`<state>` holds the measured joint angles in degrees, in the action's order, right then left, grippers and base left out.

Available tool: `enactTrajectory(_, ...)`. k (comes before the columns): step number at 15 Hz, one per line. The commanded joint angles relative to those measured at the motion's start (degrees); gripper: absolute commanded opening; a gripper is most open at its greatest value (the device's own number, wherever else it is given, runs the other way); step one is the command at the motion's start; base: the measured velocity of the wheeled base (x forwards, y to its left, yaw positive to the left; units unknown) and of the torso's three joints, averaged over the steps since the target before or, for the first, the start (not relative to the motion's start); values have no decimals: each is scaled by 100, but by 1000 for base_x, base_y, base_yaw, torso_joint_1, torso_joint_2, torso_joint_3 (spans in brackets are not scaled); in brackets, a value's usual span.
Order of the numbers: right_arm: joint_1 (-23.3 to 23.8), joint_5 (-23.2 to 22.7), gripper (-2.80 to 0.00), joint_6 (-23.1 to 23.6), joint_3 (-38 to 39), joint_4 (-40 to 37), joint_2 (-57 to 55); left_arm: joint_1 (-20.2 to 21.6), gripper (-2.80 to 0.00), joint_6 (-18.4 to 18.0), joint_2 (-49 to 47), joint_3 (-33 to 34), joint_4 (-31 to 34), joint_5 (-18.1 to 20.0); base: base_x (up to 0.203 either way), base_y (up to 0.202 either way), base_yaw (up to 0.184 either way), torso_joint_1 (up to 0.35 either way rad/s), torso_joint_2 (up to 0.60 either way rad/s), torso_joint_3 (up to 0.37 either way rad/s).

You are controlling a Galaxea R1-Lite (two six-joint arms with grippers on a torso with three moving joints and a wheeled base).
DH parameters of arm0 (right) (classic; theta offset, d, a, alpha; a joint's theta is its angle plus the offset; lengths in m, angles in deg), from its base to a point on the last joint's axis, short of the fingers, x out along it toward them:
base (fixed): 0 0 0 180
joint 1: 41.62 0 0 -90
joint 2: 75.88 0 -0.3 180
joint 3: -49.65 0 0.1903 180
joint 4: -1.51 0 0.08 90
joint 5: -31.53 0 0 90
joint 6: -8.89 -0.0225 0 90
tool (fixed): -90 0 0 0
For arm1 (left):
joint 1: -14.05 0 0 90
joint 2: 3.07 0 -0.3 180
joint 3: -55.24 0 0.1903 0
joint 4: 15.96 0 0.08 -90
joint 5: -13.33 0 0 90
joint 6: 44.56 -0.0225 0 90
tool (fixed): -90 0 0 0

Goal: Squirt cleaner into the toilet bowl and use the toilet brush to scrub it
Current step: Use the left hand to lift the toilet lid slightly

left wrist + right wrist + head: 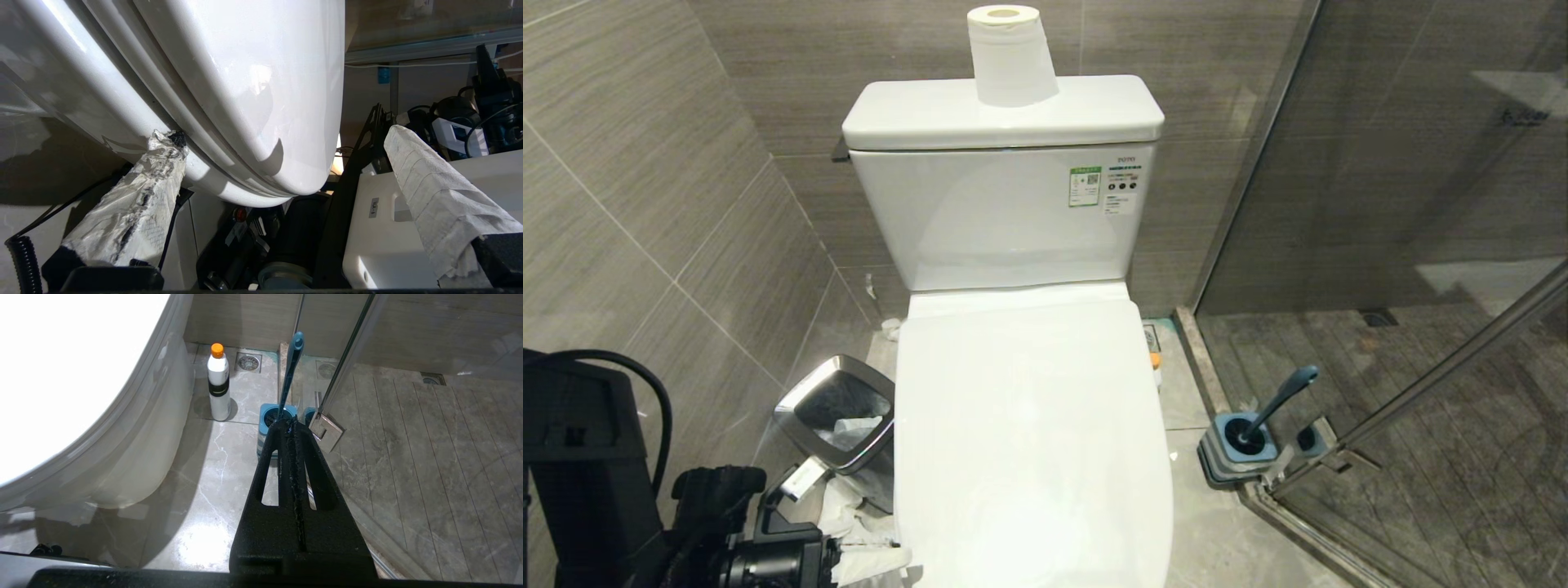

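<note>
So the big glossy white ceramic toilet bowl (1029, 441) is sitting dead centre with its white lid down, boxy tank behind it and a white roll of toilet paper (1010, 55) standing upright on the tank top. The left gripper (282, 171) is hanging low at the front-left of the bowl with its paper-wrapped fingers (135, 204) spread wide, holding nothing; the tip of one finger is pressing right up at the seam under the seat edge, the other is sticking out well apart from the porcelain. The right gripper (292, 428) is sitting with its black fingers pressed together, empty, pointing toward the floor on the right side of the bowl. The slate-blue curved toilet brush (1278, 400) is leaning in its squarish grey-and-blue striped holder (1235, 457) on the floor by the glass shower door (1413, 204). A white bottle with an orange cap (218, 381) is standing upright beside the bowl's base. On the left, a small steel-rimmed black bin (837, 416) is sitting just beside the bowl.
</note>
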<state>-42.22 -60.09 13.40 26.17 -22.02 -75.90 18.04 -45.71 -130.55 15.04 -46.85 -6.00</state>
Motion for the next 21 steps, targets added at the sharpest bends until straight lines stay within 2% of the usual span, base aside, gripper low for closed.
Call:
enactTrajectory(1, -2, -5, -280, 6, -2, -1, -6, -32, 0, -11, -14, -4, -48, -54, 0, 0, 0, 0, 0, 0)
enactTrajectory(3, -2, -5, -280, 6, -7, -1, -6, -74, 0, -258, -14, 3, -31, -374, 0, 0, 0, 0, 0, 0)
enactTrajectory(5, -2, -5, -280, 6, -2, -1, -6, -113, 0, -434, -14, 23, -25, -502, 0, 0, 0, 0, 0, 0)
enactTrajectory(13, -2, -5, -280, 6, 2, -1, -6, -258, 0, -414, 21, 74, 34, -678, 0, 0, 0, 0, 0, 0)
enactTrajectory(21, -2, -5, -280, 6, -7, -1, -6, -249, 0, -386, 109, 14, 670, -722, 0, 0, 0, 0, 0, 0)
